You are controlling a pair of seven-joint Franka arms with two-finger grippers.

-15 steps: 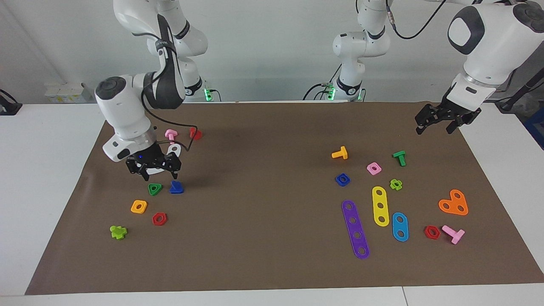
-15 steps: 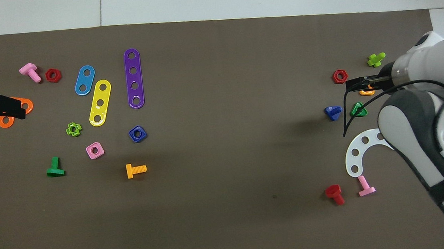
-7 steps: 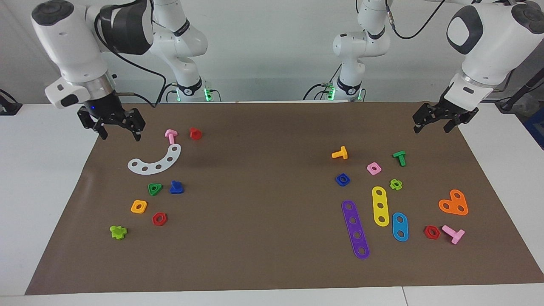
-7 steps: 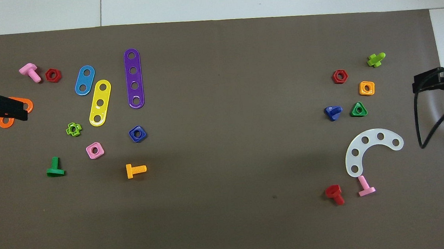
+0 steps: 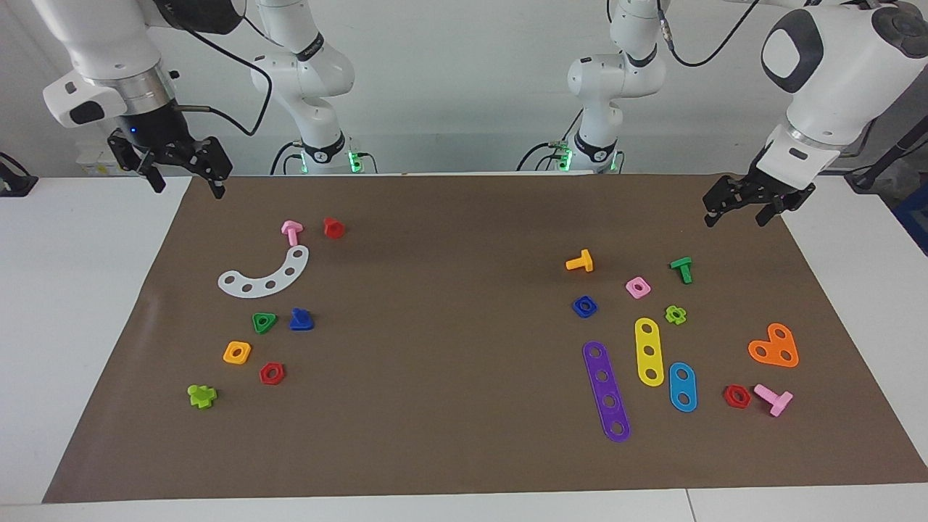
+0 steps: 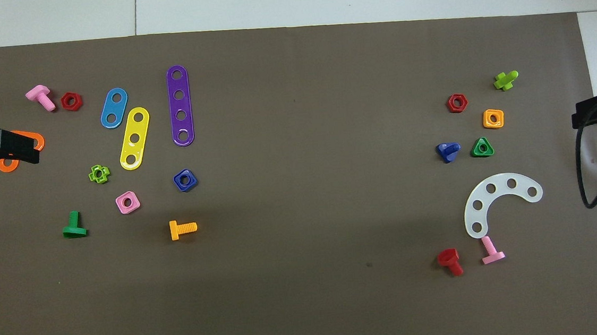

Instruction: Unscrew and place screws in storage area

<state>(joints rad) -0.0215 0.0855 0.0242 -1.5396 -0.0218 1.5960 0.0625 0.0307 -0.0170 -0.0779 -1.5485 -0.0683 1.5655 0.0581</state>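
Observation:
The dark-blue bolt (image 5: 301,320) (image 6: 447,151) lies on the brown mat (image 5: 449,377) beside a green triangular nut (image 5: 264,322), toward the right arm's end. Its blue rounded-square nut (image 5: 584,307) (image 6: 185,180) lies apart from it, toward the left arm's end. My right gripper (image 5: 185,188) (image 6: 584,113) hangs open and empty, high over the mat's edge at its own end. Over the mat's corner at the other end, my left gripper (image 5: 735,220) (image 6: 25,149) waits open and empty. From overhead it covers part of the orange heart-shaped plate (image 6: 35,140).
Around the blue bolt lie a white curved strip (image 5: 264,275), pink bolt (image 5: 291,231), red bolt (image 5: 333,228), orange nut (image 5: 237,352), red hex nut (image 5: 272,373) and lime piece (image 5: 201,395). Purple (image 5: 606,390), yellow (image 5: 649,351) and light-blue strips (image 5: 682,386) lie near the blue nut.
My right gripper has risen higher from near the blue bolt and drawn back to the mat's edge at its own end. The bolt has stayed in place. The left gripper has barely shifted.

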